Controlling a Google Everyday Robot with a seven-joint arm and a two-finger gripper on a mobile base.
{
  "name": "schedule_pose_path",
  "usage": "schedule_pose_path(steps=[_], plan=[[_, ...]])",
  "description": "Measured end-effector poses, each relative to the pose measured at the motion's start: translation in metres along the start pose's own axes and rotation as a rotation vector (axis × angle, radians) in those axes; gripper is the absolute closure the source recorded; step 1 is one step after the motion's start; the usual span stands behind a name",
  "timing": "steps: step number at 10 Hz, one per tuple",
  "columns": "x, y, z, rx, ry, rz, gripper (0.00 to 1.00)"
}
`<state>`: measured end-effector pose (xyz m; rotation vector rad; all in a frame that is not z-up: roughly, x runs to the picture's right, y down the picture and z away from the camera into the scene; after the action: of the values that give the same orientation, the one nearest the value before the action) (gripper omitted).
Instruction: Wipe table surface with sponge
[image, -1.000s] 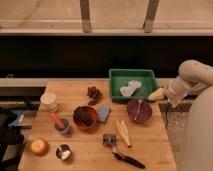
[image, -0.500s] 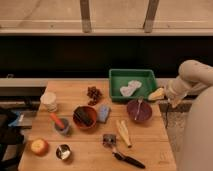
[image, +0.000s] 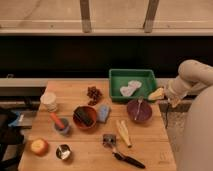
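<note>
We locate the small, soft, light-blue rectangular sponge (image: 104, 113) just right of the round orange-red bowl (image: 85, 118), on the light tan wooden table surface (image: 86, 152). The pale two-finger gripper (image: 159, 93) hangs well right of that bowl, apparently spread wide and empty. We recommend descending vertically, clamping the sponge firmly, and not nudging the bowl.

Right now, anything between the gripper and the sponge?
Yes. The gripper hangs at the right edge of the table. The purple bowl sits on the straight line to the sponge, which lies beside the orange-red bowl. Probably approach from above.
</note>
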<state>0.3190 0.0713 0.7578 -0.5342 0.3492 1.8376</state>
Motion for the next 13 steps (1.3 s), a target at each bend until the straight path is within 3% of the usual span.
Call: schedule_pose_path(steps=[2, 5, 9, 10, 13], plan=[[0.006, 0.029, 0.003, -0.015, 0.018, -0.06, 0.2], [0.014, 0.096, 0.006, -0.047, 0.03, -0.162, 0.2], [0.017, 0.209, 0.003, -0.116, 0.036, -0.312, 0.2], [0.019, 0.225, 0.001, -0.13, 0.028, -0.334, 0.2], [0.018, 0.226, 0.001, -0.131, 0.026, -0.334, 0.2]])
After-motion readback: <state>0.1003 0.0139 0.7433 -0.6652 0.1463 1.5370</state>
